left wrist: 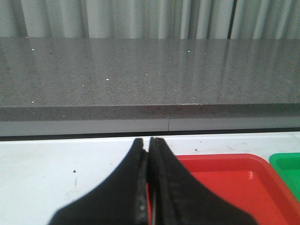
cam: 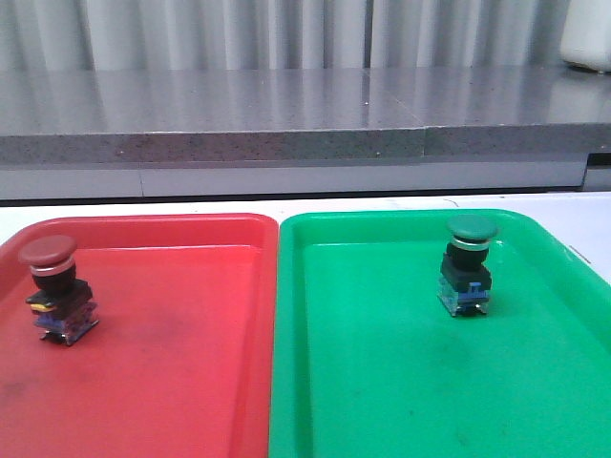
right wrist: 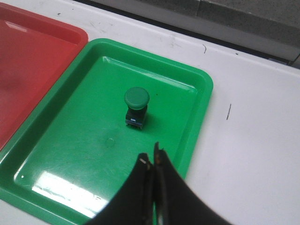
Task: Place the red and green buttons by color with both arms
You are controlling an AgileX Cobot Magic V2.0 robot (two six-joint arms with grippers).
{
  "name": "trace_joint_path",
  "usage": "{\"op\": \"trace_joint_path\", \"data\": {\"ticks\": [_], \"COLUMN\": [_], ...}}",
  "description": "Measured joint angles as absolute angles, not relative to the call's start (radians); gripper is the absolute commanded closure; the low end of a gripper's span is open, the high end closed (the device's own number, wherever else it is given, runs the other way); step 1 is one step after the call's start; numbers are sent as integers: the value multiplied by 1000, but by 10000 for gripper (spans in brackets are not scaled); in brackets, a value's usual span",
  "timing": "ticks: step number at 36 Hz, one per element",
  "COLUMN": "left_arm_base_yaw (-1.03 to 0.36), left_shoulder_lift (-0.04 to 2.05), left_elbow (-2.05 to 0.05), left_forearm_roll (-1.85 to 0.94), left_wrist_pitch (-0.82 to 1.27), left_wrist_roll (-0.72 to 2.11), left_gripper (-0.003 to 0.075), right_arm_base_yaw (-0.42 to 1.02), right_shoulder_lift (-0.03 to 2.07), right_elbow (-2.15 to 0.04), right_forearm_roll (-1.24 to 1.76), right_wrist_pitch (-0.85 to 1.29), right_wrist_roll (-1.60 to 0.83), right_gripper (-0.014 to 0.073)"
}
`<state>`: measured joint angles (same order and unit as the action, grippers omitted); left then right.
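The red button [cam: 57,289] stands upright at the left side of the red tray [cam: 191,372]. The green button [cam: 468,265] stands upright in the far part of the green tray [cam: 382,382]; it also shows in the right wrist view [right wrist: 136,106]. My left gripper [left wrist: 148,140] is shut and empty, over the white table beside the red tray's corner [left wrist: 225,183]. My right gripper [right wrist: 151,157] is shut and empty, raised above the green tray [right wrist: 70,154], apart from the green button. Neither gripper shows in the front view.
The two trays lie side by side on the white table [right wrist: 253,140]. A grey stone ledge [cam: 286,114] runs along the back, with curtains behind it. A white object [cam: 587,38] stands at the far right on the ledge.
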<state>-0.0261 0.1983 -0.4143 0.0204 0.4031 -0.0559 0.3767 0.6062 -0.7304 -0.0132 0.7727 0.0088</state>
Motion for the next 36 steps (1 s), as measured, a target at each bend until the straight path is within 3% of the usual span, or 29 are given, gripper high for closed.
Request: {"op": "trace_joint_path", "data": {"ticks": [18, 36], "left_arm_base_yaw": [19, 26], "left_shoulder_lift": [-6, -6], "left_elbow": [1, 4], "left_forearm_roll": [26, 0], "left_wrist_pitch": [82, 41], "left_wrist_roll": [-56, -56], "left_gripper": [740, 740], "right_arm_base_yaw": [377, 377], "right_shoulder_lift": [606, 606], "right_elbow": [-730, -730], "right_forearm_roll": [-13, -14], "right_wrist_pitch": [773, 773], "right_wrist_roll": [9, 9], "right_gripper": [662, 662]}}
